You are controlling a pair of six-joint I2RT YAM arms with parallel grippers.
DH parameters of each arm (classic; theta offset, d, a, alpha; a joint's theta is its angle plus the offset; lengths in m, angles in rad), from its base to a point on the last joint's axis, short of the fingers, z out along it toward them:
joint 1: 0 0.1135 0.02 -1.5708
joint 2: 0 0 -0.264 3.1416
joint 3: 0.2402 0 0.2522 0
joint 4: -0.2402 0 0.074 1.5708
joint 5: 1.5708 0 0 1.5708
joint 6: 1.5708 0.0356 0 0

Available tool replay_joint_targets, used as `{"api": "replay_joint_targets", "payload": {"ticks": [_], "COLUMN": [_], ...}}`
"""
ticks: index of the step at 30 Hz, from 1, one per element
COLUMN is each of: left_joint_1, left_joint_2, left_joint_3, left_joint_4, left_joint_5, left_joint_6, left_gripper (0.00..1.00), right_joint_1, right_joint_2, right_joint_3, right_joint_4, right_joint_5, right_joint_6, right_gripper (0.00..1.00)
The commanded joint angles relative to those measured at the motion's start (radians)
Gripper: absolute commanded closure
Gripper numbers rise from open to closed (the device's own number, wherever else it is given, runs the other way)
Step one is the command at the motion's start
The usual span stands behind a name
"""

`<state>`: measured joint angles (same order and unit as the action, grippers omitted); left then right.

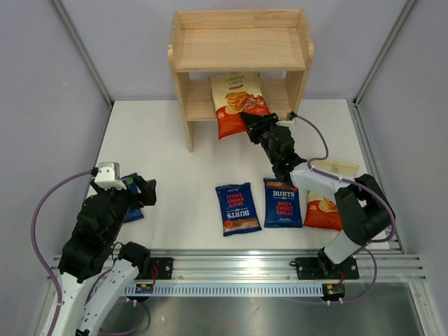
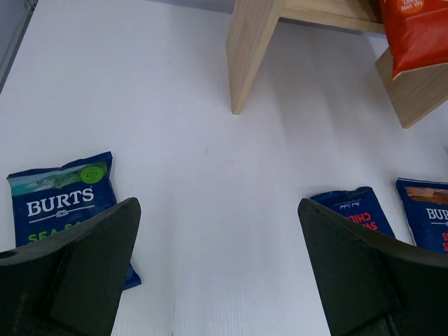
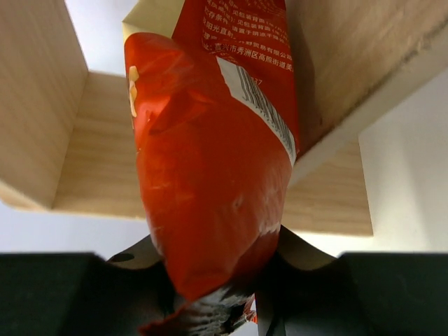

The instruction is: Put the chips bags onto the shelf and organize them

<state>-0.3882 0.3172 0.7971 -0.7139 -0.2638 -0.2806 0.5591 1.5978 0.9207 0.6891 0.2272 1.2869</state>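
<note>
My right gripper (image 1: 253, 122) is shut on the lower edge of a cream-and-red-orange cassava chips bag (image 1: 236, 103), whose upper part lies on the lower tier of the wooden shelf (image 1: 239, 49). In the right wrist view the bag (image 3: 210, 161) fills the middle, pinched between the fingers. Two dark blue Burts Spicy Sweet Chilli bags (image 1: 237, 208) (image 1: 282, 202) lie flat on the table. A second cassava bag (image 1: 323, 210) lies partly under the right arm. My left gripper (image 1: 138, 190) is open and empty, next to the blue-green Burts Sea Salt bag (image 2: 63, 203).
The shelf's top tier (image 1: 238, 28) has a raised rim. Grey walls with metal posts (image 1: 82, 49) close in the table on the left, back and right. A metal rail (image 1: 238, 266) runs along the near edge.
</note>
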Motion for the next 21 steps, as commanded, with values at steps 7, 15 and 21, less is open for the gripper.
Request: {"api": "replay_joint_targets", "payload": {"ticks": [7, 15, 21], "left_joint_1": [0.003, 0.003, 0.003], "left_joint_2": [-0.036, -0.052, -0.061], "left_joint_3": [0.001, -0.003, -0.004], "left_joint_4": [0.070, 0.068, 0.067], "left_joint_5": [-0.084, -0.095, -0.101], "left_joint_6": [0.009, 0.009, 0.009], "left_gripper": [0.01, 0.01, 0.01], "right_joint_1": [0.068, 0.134, 0.173], "right_joint_2": [0.168, 0.335, 0.412], "right_joint_3": [0.377, 0.607, 0.717], "right_joint_4": [-0.279, -0.496, -0.591], "right_joint_5": [0.210, 0.287, 0.287], "right_joint_6": [0.130, 0.189, 0.213], "right_gripper": [0.84, 0.83, 0.83]}}
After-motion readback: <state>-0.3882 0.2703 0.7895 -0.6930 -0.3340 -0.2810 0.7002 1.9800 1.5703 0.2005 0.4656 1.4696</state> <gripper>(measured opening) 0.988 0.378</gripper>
